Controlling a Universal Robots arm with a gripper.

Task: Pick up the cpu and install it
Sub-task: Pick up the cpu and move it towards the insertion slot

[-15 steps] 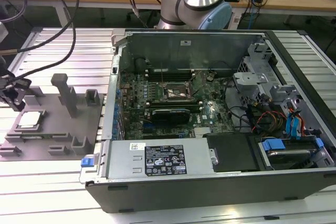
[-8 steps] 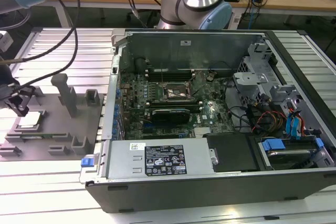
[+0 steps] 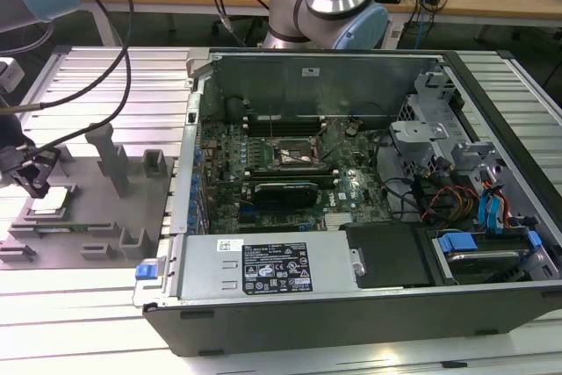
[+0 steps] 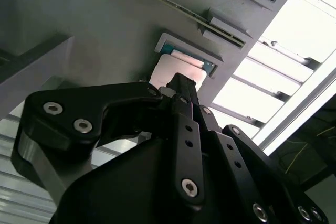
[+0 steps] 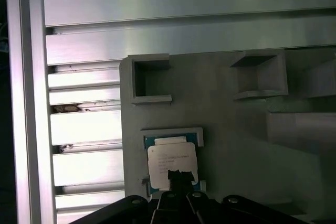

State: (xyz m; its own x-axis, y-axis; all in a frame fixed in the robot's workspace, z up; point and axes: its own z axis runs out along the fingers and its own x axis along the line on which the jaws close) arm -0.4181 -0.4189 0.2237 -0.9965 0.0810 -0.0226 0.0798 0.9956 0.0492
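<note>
We see gripper (image 5: pixel 181 178) low over cpu (image 5: pixel 170 158), jaws together, nothing gripped; cpu lies in grey tray (image 3: pixel 81 173) pocket; pick-up and seating in motherboard socket (image 3: pixel 294 157) not yet done

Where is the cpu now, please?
The cpu lies in a recess of the grey tray at the exterior view's left, beside the computer case, under the gripper.
</note>
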